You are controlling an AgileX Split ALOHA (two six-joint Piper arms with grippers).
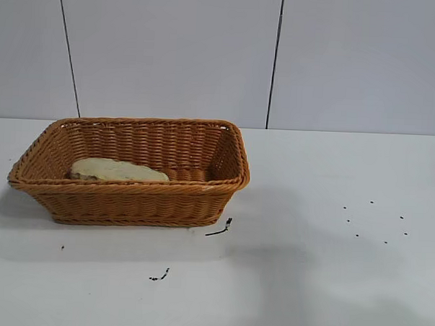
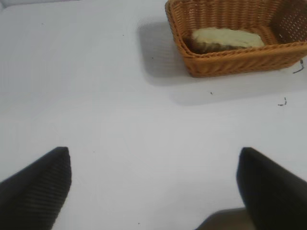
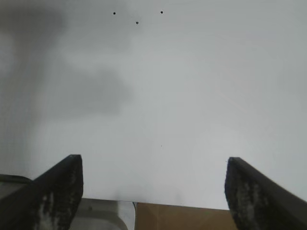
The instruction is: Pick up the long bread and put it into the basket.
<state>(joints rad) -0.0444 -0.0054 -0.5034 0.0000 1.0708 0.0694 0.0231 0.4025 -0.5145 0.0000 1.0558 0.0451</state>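
the long bread (image 1: 118,171) lies flat on the floor of the basket (image 1: 133,190), toward the basket's left end, left of centre in the exterior view; its pale underside faces up. in the left wrist view it shows at upper right, lengthwise along the near wall. judged from this, placement is done.

handling, as a judgement: the loaf looks light and soft, with a crust that would dent under a hard squeeze; not slippery. should it need lifting again, the sound hold is across the narrow middle, jaws spanning its width, with modest pressure. the ends taper and would likely slip or tear.

the basket stands on the white desk (image 1: 328,283), its woven walls stiff enough to block a low sideways approach; come from above.

the right hand (image 3: 153,191) is released, jaws wide apart, empty, over bare desk, well apart from the basket. the left hand (image 2: 153,187) is likewise released and empty, near the desk, facing the basket from a distance. neither arm shows in the exterior view.
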